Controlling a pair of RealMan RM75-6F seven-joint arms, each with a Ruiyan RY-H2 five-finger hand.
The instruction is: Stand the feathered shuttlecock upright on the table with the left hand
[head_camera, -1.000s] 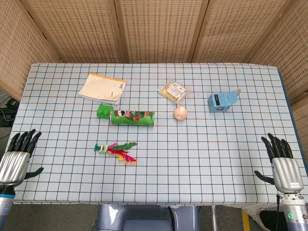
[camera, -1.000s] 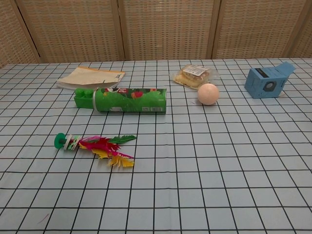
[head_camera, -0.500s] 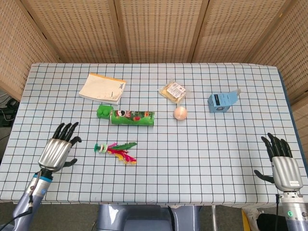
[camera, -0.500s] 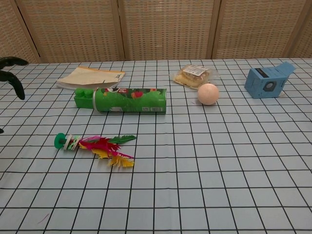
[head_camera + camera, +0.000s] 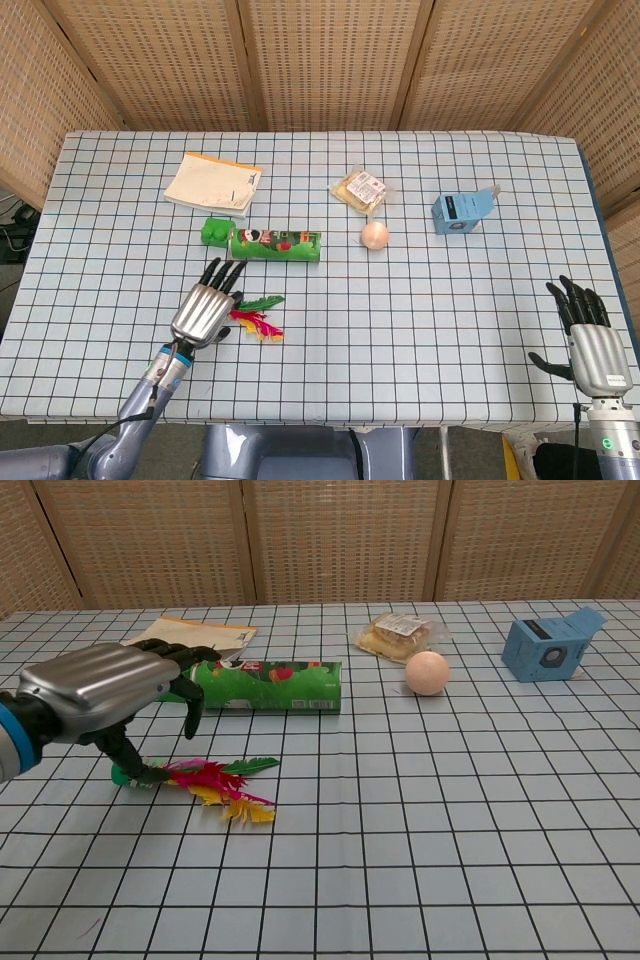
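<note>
Shuttlecock [image 5: 215, 783]: lying flat on the table [image 5: 420, 330], feathers pointing right, in front of the green can [image 5: 265, 685].
My left hand [image 5: 203, 312]: over its base end, fingers spread, holding nothing.
My right hand [image 5: 590, 345]: at the table's near right edge, fingers apart, holding nothing.

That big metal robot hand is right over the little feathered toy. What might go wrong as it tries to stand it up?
The left robot hand hovers over the base end of the shuttlecock, which lies flat; the fingers might crush its feathers or slip off the small base. The green can lies close behind and could get knocked and roll.
</note>
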